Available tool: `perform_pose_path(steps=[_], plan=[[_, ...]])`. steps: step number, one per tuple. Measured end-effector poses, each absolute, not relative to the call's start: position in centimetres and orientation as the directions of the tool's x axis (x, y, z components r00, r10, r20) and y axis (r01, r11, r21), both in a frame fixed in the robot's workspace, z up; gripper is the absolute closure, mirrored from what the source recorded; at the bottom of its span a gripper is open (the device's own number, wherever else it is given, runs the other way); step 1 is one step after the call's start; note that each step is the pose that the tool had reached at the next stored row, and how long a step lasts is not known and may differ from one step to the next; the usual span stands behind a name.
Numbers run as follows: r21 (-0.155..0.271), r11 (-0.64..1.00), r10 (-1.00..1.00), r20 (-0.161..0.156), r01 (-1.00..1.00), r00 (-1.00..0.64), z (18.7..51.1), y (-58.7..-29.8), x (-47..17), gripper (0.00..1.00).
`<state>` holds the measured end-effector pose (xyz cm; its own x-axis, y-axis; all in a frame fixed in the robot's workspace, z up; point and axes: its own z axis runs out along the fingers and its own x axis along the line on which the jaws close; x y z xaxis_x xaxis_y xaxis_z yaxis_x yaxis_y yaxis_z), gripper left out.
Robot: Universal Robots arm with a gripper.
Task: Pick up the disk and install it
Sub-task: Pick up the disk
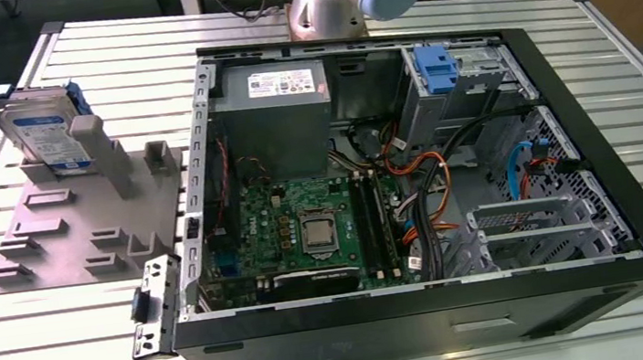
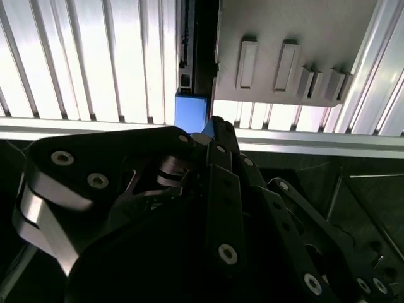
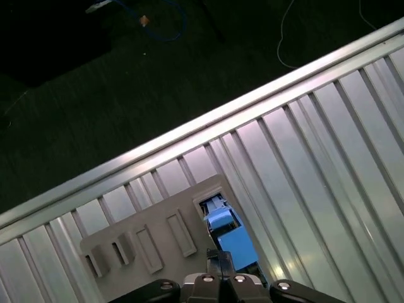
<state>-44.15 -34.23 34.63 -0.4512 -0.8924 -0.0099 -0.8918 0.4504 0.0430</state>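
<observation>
The fingers (image 3: 219,260), closed, point at one disk (image 3: 235,245) in one fixture (image 3: 151,222).

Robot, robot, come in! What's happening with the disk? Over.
Tool above the disk. Disk upright in grey holder, beside the open computer case, not yet installed. Nothing seen in the way.

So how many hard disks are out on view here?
1. The disk stands on edge in the grey holder at the exterior view's left, outside the computer case. Another could be hidden inside the case's drive cage.
</observation>
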Motion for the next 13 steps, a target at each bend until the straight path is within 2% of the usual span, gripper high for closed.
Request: perform_pose_path(steps=[8,13], plan=[[0.027,0.436,-0.9,-0.018,-0.9,-0.436,34.52,-33.65,-44.17,0.89],[0.027,0.355,-0.934,-0.018,-0.934,-0.356,34.45,-33.65,-44.16,0.89]])
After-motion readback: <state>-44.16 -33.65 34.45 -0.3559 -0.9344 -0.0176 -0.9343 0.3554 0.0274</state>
